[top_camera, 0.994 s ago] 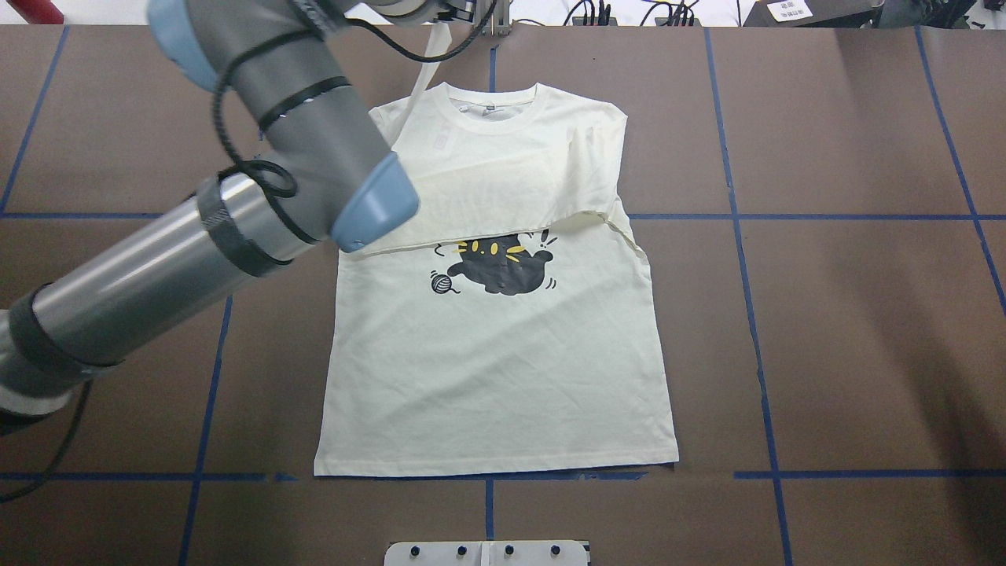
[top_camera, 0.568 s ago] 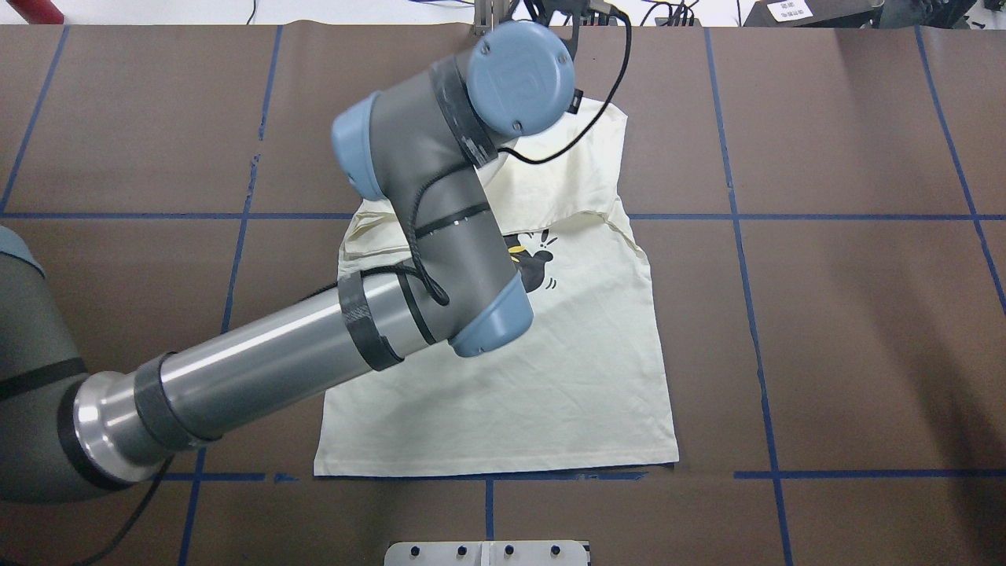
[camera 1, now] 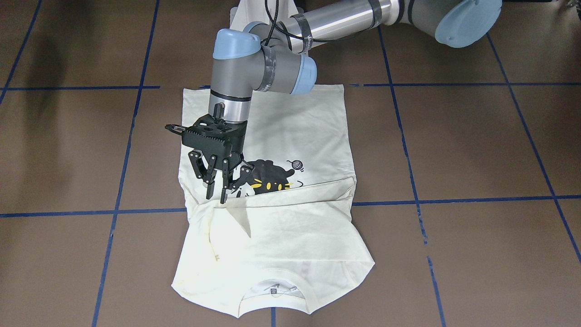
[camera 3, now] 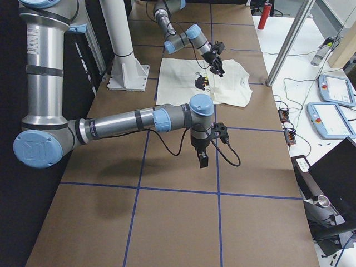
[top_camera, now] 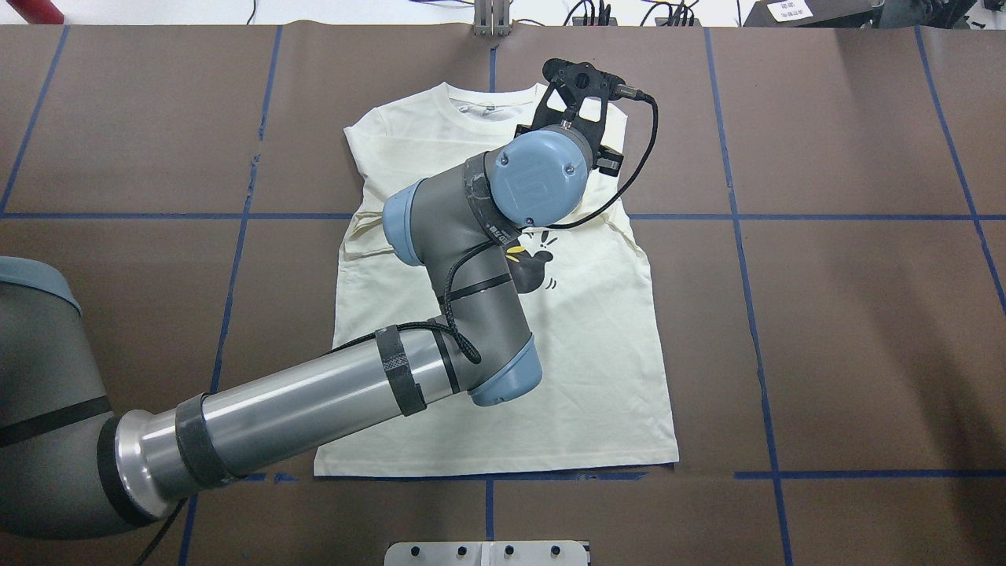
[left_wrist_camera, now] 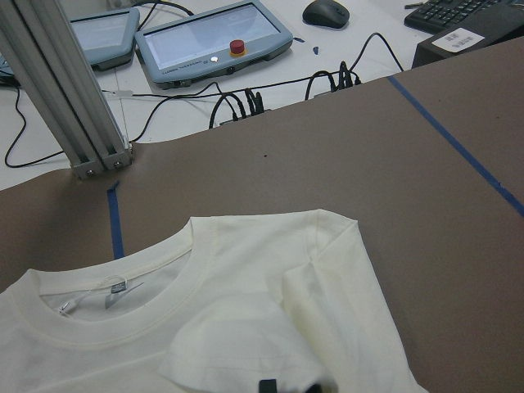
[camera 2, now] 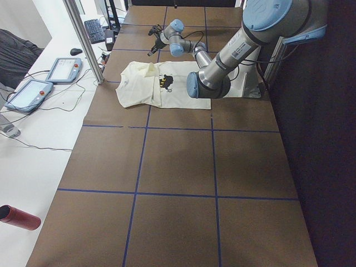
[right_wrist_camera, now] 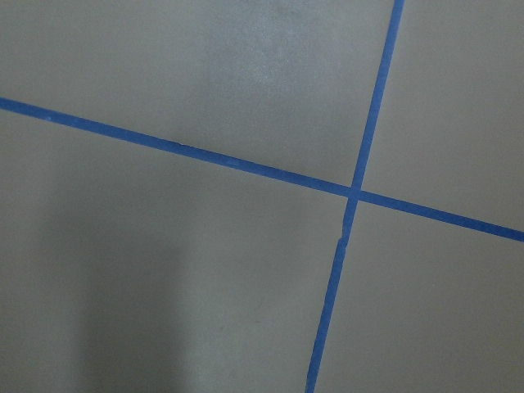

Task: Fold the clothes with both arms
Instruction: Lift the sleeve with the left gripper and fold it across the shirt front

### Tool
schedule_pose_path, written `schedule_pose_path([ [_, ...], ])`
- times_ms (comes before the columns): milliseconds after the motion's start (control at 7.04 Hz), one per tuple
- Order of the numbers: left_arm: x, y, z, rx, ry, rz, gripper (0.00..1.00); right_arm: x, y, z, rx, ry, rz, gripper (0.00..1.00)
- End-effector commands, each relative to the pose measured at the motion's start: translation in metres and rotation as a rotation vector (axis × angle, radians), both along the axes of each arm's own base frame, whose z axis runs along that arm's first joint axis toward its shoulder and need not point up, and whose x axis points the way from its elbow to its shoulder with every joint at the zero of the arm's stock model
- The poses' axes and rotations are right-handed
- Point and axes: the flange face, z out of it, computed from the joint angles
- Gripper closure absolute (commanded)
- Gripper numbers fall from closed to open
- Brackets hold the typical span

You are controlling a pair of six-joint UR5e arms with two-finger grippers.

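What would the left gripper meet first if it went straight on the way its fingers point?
The left gripper points down at the cream-white cotton T-shirt, at its folded edge beside the black cat print. Whether the fingers touch it is unclear.

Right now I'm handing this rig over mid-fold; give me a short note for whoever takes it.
Left gripper: over the shirt, near one shoulder, fingertips close together at the end of a folded sleeve; cannot tell if it grips.
Right gripper: over the table, away from the shirt; open or shut, cannot tell.
Shirt: flat, print up, collar away from the robot.
Done: sleeve folded across the chest; none sticks out sideways.
To do: let go if it grips, then probably fold the hem up toward the collar.
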Motion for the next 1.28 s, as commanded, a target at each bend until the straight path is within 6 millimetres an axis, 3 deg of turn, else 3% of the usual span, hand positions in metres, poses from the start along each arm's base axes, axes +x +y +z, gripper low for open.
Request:
schedule_pose_path([
  [0, -0.004, 0.004, 0.000, -0.035, 0.113, 0.031, 0.00, -0.004, -0.008, -0.015, 0.053, -0.020, -0.004, 0.00],
  [284, -0.048, -0.033, 0.004, -0.109, 0.074, 0.181, 0.00, -0.029, -0.020, -0.039, 0.165, -0.100, -0.031, 0.00],
  [426, -0.082, -0.037, 0.017, -0.125, -0.004, 0.202, 0.00, -0.052, -0.027, -0.064, 0.142, -0.144, -0.003, 0.00],
  [710, -0.178, 0.002, 0.075, -0.101, -0.071, 0.248, 0.00, -0.120, -0.023, -0.129, 0.106, -0.257, 0.077, 0.00],
  [994, -0.241, 0.054, 0.123, -0.090, -0.070, 0.254, 0.00, -0.177, 0.018, -0.180, 0.035, -0.306, 0.136, 0.00],
  [1136, -0.268, 0.083, 0.152, -0.150, -0.039, 0.272, 0.00, -0.214, 0.051, -0.197, -0.001, -0.298, 0.193, 0.00],
])
